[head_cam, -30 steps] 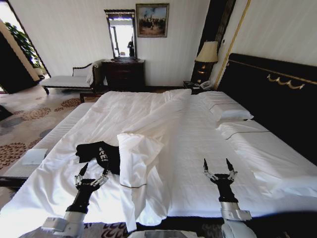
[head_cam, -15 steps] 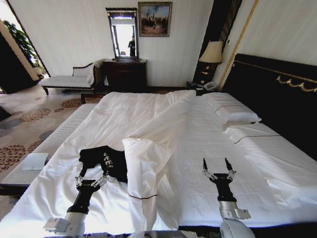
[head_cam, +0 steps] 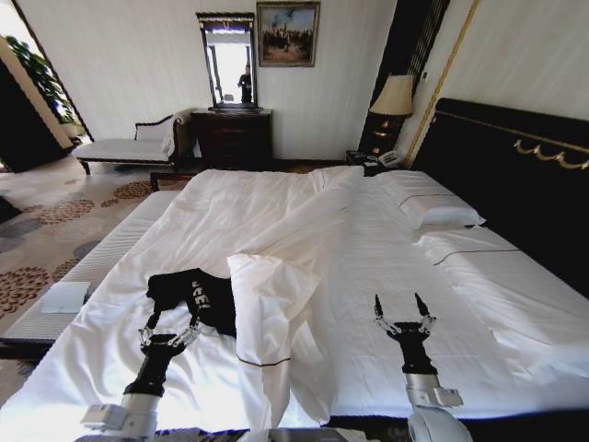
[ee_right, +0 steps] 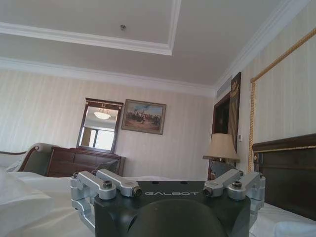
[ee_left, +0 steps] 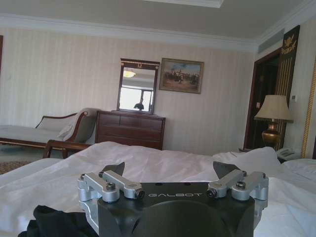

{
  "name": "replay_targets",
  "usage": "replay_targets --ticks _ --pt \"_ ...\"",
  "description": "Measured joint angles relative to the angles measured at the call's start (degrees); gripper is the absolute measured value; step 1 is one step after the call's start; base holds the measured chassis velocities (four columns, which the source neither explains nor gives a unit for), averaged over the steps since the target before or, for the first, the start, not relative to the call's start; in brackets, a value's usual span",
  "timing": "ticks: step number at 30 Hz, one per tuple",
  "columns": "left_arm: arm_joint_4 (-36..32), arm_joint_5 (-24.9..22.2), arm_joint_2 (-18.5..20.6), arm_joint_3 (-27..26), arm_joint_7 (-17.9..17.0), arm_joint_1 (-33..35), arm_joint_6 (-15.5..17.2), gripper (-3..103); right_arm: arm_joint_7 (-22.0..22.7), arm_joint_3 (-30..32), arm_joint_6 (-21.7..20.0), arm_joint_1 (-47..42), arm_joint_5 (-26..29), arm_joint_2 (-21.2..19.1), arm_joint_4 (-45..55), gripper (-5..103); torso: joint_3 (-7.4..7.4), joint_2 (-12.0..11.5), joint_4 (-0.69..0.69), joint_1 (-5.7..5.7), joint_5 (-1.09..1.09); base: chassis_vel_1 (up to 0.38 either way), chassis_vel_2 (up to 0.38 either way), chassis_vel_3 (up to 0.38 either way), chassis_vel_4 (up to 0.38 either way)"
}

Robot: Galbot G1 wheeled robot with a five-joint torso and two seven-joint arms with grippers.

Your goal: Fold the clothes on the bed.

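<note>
A black T-shirt (head_cam: pixel 195 296) with white lettering lies crumpled on the white bed (head_cam: pixel 368 249), near its front left part. One edge of it is tucked beside a folded-back flap of the white duvet (head_cam: pixel 267 304). My left gripper (head_cam: pixel 171 319) hovers open just in front of the shirt, its fingertips at the shirt's near edge. In the left wrist view, the shirt (ee_left: pixel 54 222) shows as a dark heap below the open left gripper (ee_left: pixel 170 170). My right gripper (head_cam: pixel 398 307) stands open over bare sheet on the right. It also appears open in the right wrist view (ee_right: pixel 165 173).
Two pillows (head_cam: pixel 428 204) lie against the dark headboard (head_cam: pixel 515 175). A pale bench (head_cam: pixel 64 285) runs along the bed's left side on patterned carpet. A dark dresser (head_cam: pixel 230 138) with a mirror, a chaise (head_cam: pixel 124 147) and a lamp (head_cam: pixel 388 97) stand at the far wall.
The camera has shifted, so the bed and the shirt sit slightly differently in the picture. Both grippers hold nearly the same open pose.
</note>
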Motion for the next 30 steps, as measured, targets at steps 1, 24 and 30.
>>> replay_targets --ticks 1,24,30 --pt "0.06 -0.03 -0.07 -0.07 -0.04 -0.01 0.00 100 -0.11 -0.06 0.13 0.04 0.09 -0.07 -0.06 100 0.00 0.00 0.00 0.00 -0.01 0.112 -0.075 -0.111 0.065" --pt "-0.67 3.20 -2.37 -4.88 -1.74 4.17 -0.98 100 11.56 -20.19 -26.55 15.27 60.27 -10.74 6.12 100 0.00 0.01 0.00 -0.01 -0.02 0.020 -0.008 -0.022 0.006" --pt "-0.34 3.45 -2.93 -5.76 -1.77 5.11 -1.94 100 15.34 -23.18 -34.28 22.45 67.78 -14.03 2.38 100 0.00 0.00 0.00 0.00 0.00 0.000 0.000 0.000 0.000"
